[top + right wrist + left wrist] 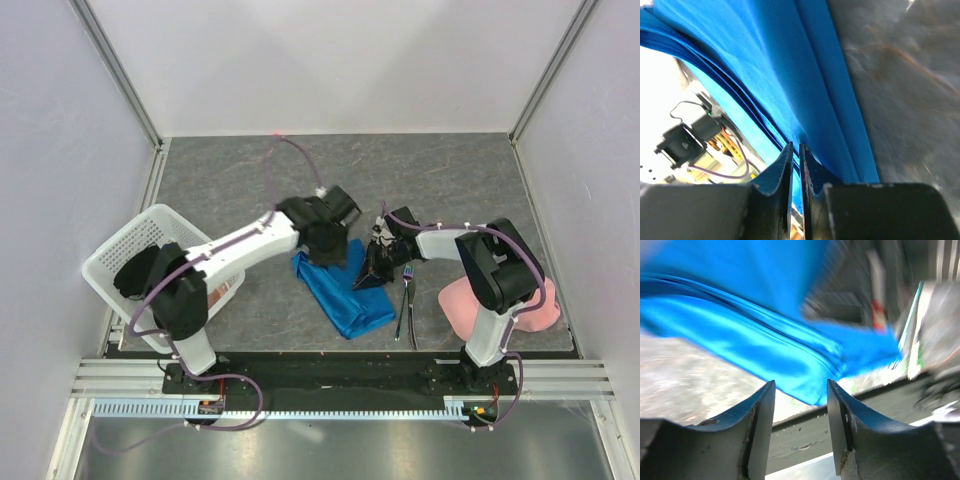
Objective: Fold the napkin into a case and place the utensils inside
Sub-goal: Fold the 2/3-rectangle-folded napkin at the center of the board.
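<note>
The bright blue napkin [345,295] lies folded into a narrow layered strip on the grey table, running from the middle toward the near edge. My left gripper [331,252] hovers over its far end; in the left wrist view this gripper [800,385] is open with nothing between its fingers, and the napkin [755,340] lies just beyond the tips. My right gripper [373,268] sits at the strip's right edge. In the right wrist view that gripper [795,146] is shut on a layer edge of the napkin [790,75]. The utensils [408,300] lie side by side right of the napkin.
A pale pink cloth [500,300] is bunched beside the right arm's base. A white plastic basket [110,250] stands tilted at the left, by the left arm. The black base rail [320,365] runs along the near edge.
</note>
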Controlling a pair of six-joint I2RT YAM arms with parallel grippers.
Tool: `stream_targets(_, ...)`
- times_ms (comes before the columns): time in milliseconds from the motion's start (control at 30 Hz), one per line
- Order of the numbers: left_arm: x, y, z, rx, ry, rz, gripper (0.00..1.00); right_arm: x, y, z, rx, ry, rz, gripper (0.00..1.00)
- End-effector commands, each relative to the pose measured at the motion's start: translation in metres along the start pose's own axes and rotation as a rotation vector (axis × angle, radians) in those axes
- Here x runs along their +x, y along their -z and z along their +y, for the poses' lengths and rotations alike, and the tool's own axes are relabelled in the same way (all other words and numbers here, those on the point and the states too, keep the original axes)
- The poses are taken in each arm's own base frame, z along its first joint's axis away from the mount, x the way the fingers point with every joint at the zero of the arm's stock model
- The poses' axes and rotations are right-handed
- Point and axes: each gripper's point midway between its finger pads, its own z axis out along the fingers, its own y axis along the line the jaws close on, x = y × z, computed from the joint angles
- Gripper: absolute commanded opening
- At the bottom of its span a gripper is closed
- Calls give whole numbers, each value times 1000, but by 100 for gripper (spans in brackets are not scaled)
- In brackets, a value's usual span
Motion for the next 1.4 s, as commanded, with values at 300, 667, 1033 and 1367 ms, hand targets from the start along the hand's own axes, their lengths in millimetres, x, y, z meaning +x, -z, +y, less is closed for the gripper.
stream_targets(300,-71,-22,123,-179,401,-9,23,-20,6,25,-34,-311,-359,15)
stream_targets(667,-61,-32,137,-256,400,29,9,-28,3,27,7,-166,-342,15)
stream_targets(1033,-43,-14,145,-281,438,-9,16,-36,-12,30,-84,-381,-421,10)
stream_targets(1367,-23,-49,152,-314,421,103,8,-40,-14,34,-41,-362,-430,11)
